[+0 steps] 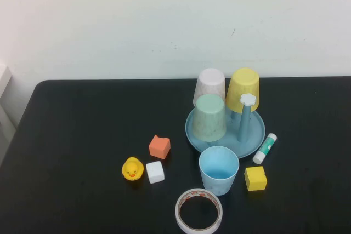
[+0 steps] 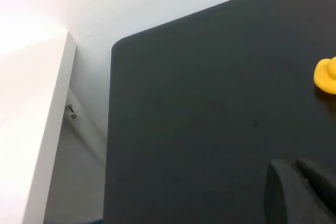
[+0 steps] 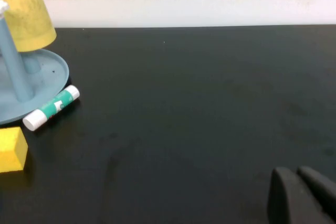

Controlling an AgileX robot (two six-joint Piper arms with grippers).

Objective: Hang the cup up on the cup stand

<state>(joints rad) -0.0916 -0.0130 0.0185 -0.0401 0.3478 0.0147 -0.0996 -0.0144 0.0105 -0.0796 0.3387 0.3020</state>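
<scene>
So you've got the light blue, faintly speckled plastic tumbler (image 1: 219,170) sitting upright on the black table (image 1: 82,130), mouth up, just in front of the round blue-teal cup stand (image 1: 253,141) and right by its rim (can't tell if they actually touch). On that stand, a mint green cup (image 1: 209,117), a pale pinkish-white cup (image 1: 210,85) and a yellow cup (image 1: 243,89) all sit upside down, and one blue post with a white flower-shaped cap (image 1: 248,100) stands bare at the stand's right side.

Working outward from the stand: a white and green glue stick (image 1: 265,148) lies against its right edge, a yellow cube (image 1: 255,178) sits in front of the stick, and a clear tape roll (image 1: 199,211) lies flat in front of the tumbler. Off to the stand's left you'll find an orange block (image 1: 159,147), a white cube (image 1: 155,172) and a yellow rubber duck (image 1: 132,169).

Your left gripper (image 2: 299,190) hangs over bare table well left of the stand, fingers pressed together, holding nothing. Your right gripper (image 3: 300,192) is out on the stand's right side over bare table, jaws likewise closed and empty.
</scene>
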